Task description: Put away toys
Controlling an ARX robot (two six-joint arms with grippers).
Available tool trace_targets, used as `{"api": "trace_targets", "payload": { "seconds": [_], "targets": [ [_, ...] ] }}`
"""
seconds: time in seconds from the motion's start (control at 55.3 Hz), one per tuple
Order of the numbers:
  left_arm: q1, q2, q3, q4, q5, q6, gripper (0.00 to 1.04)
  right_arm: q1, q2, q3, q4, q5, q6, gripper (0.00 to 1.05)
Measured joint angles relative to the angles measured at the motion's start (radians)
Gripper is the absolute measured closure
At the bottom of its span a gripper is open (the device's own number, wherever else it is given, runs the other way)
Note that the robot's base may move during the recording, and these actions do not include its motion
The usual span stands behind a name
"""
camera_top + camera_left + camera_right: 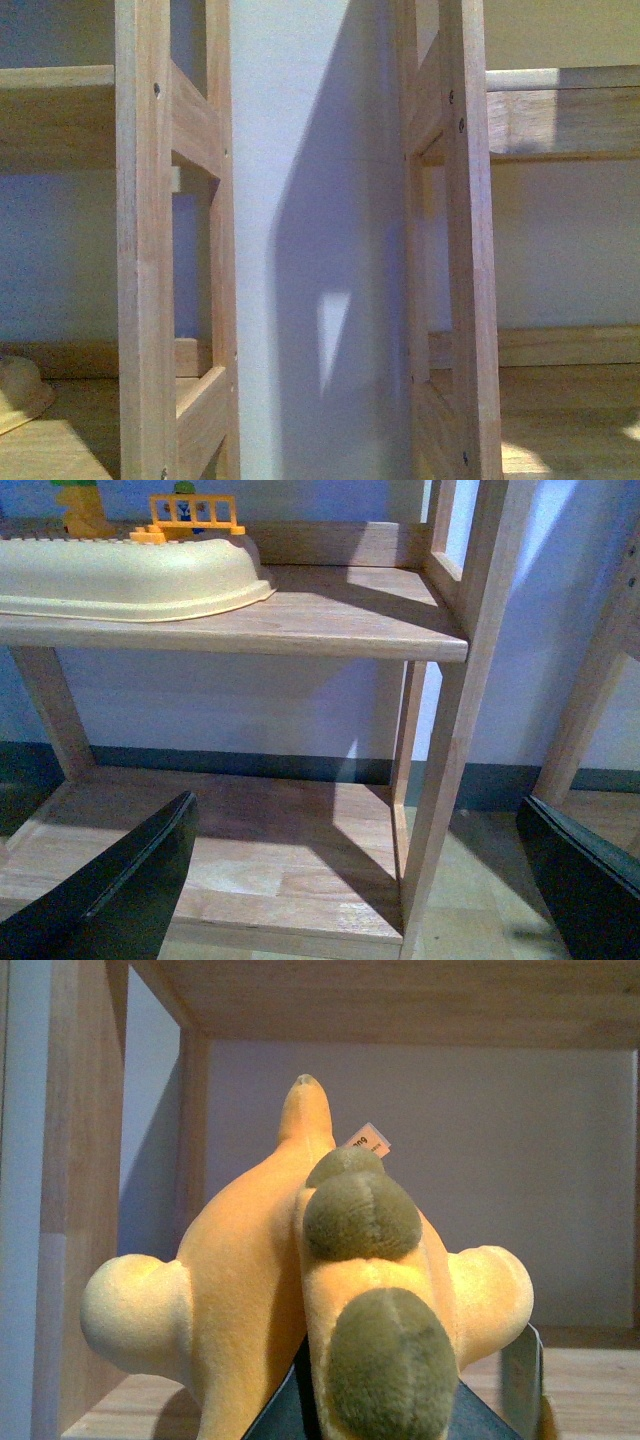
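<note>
The plush animal (250, 1290) fills the right wrist view: orange-yellow, with pale stubby limbs, olive-green spots and a white tag. My right gripper (400, 1410) is shut on its lower body, dark fingers (285, 1410) showing beneath it. The toy hangs inside a wooden shelf bay, just above the shelf board (580, 1390). My left gripper (360, 890) is open and holds nothing, its dark fingers (120, 890) spread before the low board of the left shelf unit (250, 850). Neither arm shows in the front view.
A cream plastic tub (120, 575) and a yellow toy fence (195, 515) sit on the upper shelf (330, 620). Two wooden shelf frames (165, 250) (465, 250) flank a strip of white wall. A tan rounded object (20, 390) lies on the left unit's low shelf.
</note>
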Motion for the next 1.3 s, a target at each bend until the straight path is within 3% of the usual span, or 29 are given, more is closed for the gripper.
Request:
{"api": "trace_targets", "payload": {
  "seconds": [0.434, 0.814, 1.302],
  "targets": [
    [0.000, 0.000, 0.000, 0.000, 0.000, 0.000, 0.06, 0.071, 0.301, 0.267, 0.005, -0.011, 0.165, 0.98],
    [0.000, 0.000, 0.000, 0.000, 0.000, 0.000, 0.06, 0.060, 0.512, 0.390, 0.060, -0.005, 0.368, 0.98],
    [0.000, 0.000, 0.000, 0.000, 0.000, 0.000, 0.06, 0.153, 0.624, 0.476, 0.056, 0.058, 0.441, 0.98]
  ]
}}
